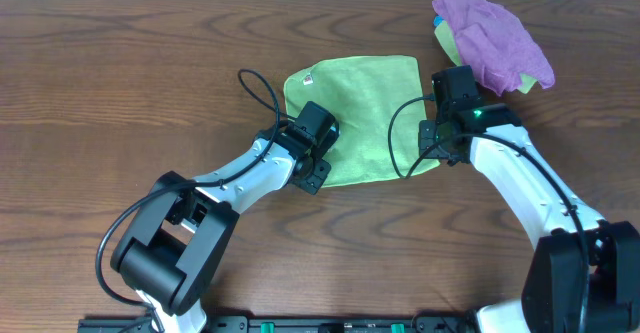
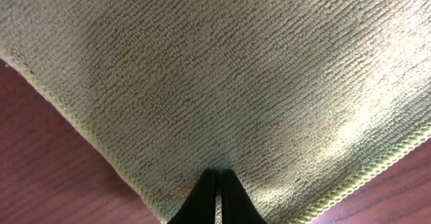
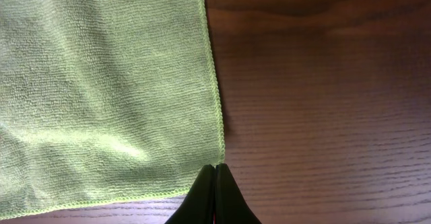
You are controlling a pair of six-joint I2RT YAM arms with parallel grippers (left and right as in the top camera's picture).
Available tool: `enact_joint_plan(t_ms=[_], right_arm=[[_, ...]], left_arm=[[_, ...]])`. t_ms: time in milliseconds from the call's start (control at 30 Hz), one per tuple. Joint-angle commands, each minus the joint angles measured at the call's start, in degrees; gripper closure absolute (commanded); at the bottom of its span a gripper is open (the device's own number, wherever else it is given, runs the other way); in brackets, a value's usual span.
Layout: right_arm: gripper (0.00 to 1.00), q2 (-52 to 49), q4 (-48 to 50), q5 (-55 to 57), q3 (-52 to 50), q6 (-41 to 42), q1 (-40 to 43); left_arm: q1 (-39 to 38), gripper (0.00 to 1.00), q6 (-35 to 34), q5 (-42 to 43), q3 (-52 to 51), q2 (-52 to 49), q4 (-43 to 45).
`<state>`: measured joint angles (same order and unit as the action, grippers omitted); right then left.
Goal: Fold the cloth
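Overhead hides the jaws; left gripper and right gripper are closed at cloth corners, grip unclear

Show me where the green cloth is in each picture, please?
Overhead: the lime-green square terry cloth lies flat just above the picture's middle.
Left wrist: the cloth fills most of the picture, narrowing to a corner at the bottom by the shut left pincer.
Right wrist: the cloth covers the left half; its right edge runs down to the shut right pincer.
Shared landmark: the dark brown wooden table beside the cloth's stitched hem.
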<state>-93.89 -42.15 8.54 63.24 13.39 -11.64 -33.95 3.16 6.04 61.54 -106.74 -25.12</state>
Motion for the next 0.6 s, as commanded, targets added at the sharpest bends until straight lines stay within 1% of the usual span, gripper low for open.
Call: enact_joint_plan(t_ms=[0, 100, 267, 400, 567], right_arm=[[0.99, 0.9, 0.1, -0.2, -0.2, -0.4, 0.4], [0.99, 0.9, 0.0, -0.2, -0.2, -0.4, 0.4], [0.99, 0.9, 0.1, -0.2, -0.2, -0.4, 0.4], [0.99, 0.9, 0.2, -0.2, -0.2, -0.4, 0.4], [0.99, 0.9, 0.2, -0.4, -0.2, -0.4, 0.4]], left_arm=[[-0.1, 0.94, -1.0, 1.0, -0.5, -1.2, -2.1], [-0.1, 0.94, 0.3, 0.5, -0.5, -1.2, -4.1], [-0.1, 0.94, 1.2, -5.0, -0.5, -1.1, -7.7], [-0.1, 0.94, 1.6, -5.7, -0.5, -1.2, -9.3], [0.0, 0.94, 1.7, -11.5, -0.5, -1.1, -11.5]])
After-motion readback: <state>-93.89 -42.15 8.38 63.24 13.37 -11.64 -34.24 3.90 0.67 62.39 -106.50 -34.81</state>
